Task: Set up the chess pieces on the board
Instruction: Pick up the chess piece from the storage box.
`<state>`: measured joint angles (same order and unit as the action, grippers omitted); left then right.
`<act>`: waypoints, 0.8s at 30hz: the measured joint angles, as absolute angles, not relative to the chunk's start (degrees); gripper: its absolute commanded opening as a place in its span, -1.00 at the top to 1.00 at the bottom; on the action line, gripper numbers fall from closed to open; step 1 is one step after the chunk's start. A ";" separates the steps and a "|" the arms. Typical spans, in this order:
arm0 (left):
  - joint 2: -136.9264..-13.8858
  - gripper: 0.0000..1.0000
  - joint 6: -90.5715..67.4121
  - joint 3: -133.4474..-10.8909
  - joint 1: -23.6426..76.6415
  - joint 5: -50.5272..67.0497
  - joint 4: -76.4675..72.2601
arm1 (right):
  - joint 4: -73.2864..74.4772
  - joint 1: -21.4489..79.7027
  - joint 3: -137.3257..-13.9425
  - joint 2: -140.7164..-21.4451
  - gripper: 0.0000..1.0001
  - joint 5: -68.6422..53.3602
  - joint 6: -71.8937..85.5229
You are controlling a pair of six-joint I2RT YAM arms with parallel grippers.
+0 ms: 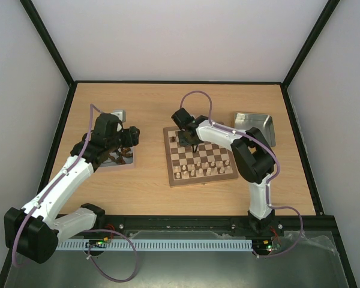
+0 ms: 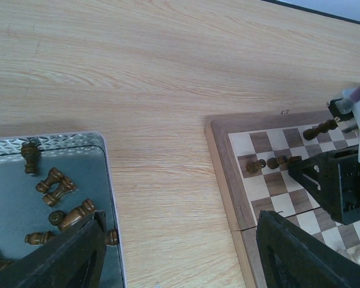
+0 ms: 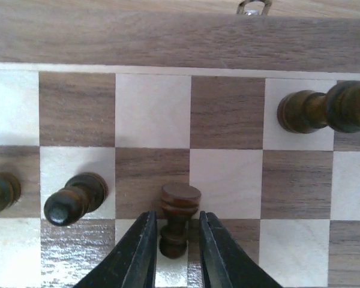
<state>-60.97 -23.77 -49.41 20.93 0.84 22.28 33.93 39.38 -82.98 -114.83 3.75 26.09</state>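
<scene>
The board (image 1: 198, 181) lies at mid table, with cream pieces (image 1: 198, 171) in its near rows. My right gripper (image 3: 177, 216) hangs low over the board's far left part (image 1: 194, 146). Its fingers straddle a dark pawn (image 3: 180, 207) that lies tilted with its flat base pointing away; a thin gap shows on each side. Two dark pawns (image 3: 75, 198) stand to its left and a taller dark piece (image 3: 324, 111) to the right. My left gripper (image 2: 183, 217) is wide open and empty over bare table between the left tray (image 2: 24, 198) and the board (image 2: 222, 156). Several dark pieces (image 2: 57, 183) lie in that tray.
An empty metal tray (image 1: 255, 126) sits right of the board. The left tray (image 1: 123, 114) lies under my left arm. Black frame posts and pale walls ring the table.
</scene>
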 measured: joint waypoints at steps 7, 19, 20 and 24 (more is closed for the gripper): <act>-61.45 -0.41 -24.01 -49.01 20.93 0.99 22.28 | 30.30 39.38 -79.68 -113.67 0.76 3.86 28.12; -61.65 -0.43 -26.24 -48.69 20.93 4.64 21.63 | 28.25 39.31 -75.13 -108.44 0.97 4.23 26.68; -61.78 -0.43 -26.70 -48.60 20.93 5.91 21.19 | 28.16 39.31 -74.67 -106.94 0.97 4.03 25.91; -62.72 -0.45 -30.15 -48.12 20.93 12.53 18.24 | 27.00 39.24 -72.27 -98.80 0.97 2.33 22.33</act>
<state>-62.72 -30.15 -48.12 20.93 12.53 18.24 27.00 39.24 -72.27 -98.80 2.33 22.33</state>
